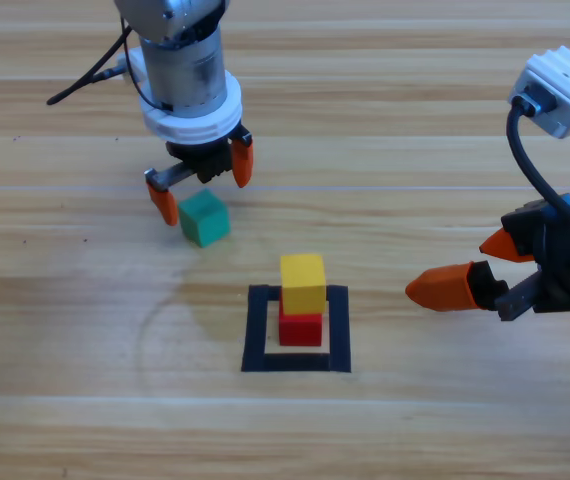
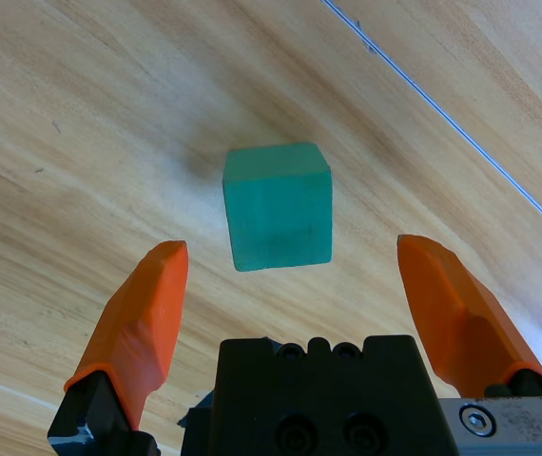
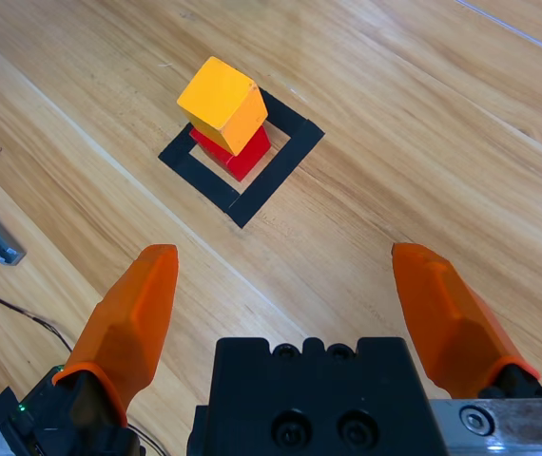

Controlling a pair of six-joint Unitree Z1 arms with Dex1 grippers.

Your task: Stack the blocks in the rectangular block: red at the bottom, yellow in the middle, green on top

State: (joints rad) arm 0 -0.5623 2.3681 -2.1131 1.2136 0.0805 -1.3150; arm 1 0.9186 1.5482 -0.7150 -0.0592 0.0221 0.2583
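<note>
- Wooden table (image 1: 55,400): pale planks with the grain running across the high view. It fills all three views and no room shows beyond it. A faint curved mark lies on the boards left of the rectangular block (image 1: 256,330).
- Count: three cubes (one green, one yellow, one red), one black tape outline, two arms, two grippers with two orange jaws each.
- Left gripper (image 1: 201,184): up and left of the rectangular block, pointing down at the table, jaws spread apart and holding nothing. In the left wrist view (image 2: 295,285) the cube sits just ahead of the gap between the jaws, clear of both.
- Green cube (image 1: 204,218) (image 2: 279,205): resting on the bare table outside the tape, up and left of the rectangular block and just beside the left gripper's jaws; no contact shows.
- Rectangular block, also seen in the right wrist view (image 3: 276,171): a black square outline flat on the wood at the table's middle.
- Red cube (image 1: 301,328) (image 3: 243,155): inside the rectangular block, on the table, near its middle.
- Yellow cube (image 1: 303,282) (image 3: 222,103): on top of the red cube, turned slightly off square with it.
- Right gripper (image 1: 475,265) (image 3: 285,294): right of the rectangular block and well apart from it, lying sideways with its tips towards the stack, jaws wide and holding nothing.
</note>
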